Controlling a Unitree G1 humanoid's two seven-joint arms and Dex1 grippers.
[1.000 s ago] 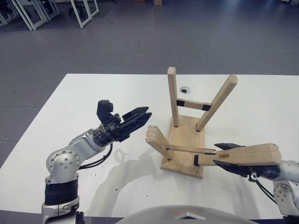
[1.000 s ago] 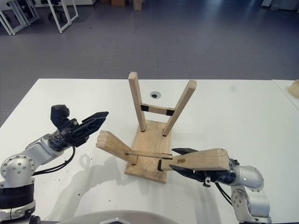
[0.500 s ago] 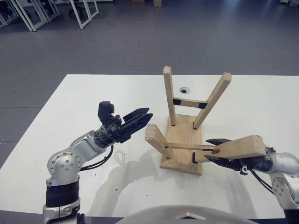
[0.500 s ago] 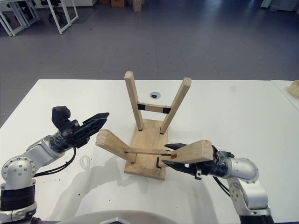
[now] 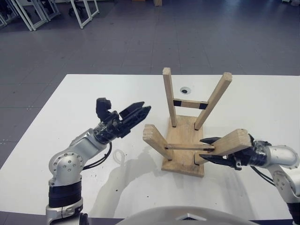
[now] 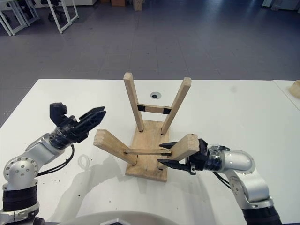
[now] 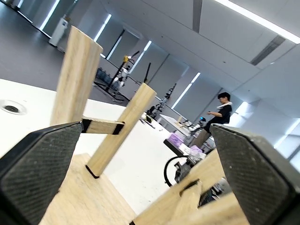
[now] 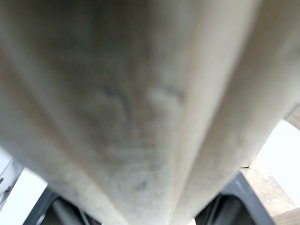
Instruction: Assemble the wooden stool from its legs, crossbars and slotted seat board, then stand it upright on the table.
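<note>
The seat board [image 5: 183, 135] lies flat on the white table [image 5: 65, 103]. Two far legs [image 5: 168, 96] [image 5: 213, 101] stand in it, joined by a short crossbar [image 5: 190, 104]. The near pair leans over the board's front: a left leg [image 5: 154, 140], a thin crossbar [image 5: 187, 147] and a right leg [image 5: 230, 143]. My right gripper [image 5: 204, 149] is shut on that right leg, whose wood [image 8: 140, 93] is close up in the right wrist view. My left gripper [image 5: 144, 108] hangs open above the table, left of the near left leg, its fingers [image 7: 37, 173] framing the far legs.
A round cable hole [image 5: 186, 89] sits in the table behind the stool. A thin cable loop [image 5: 121, 156] lies under my left arm. Table edges run at the far side and left. White frames [image 5: 84, 11] stand on the floor far behind.
My right gripper has pushed the near right leg in toward the board and tipped it more upright. The whole stool shifted slightly left. My left gripper moved a little.
</note>
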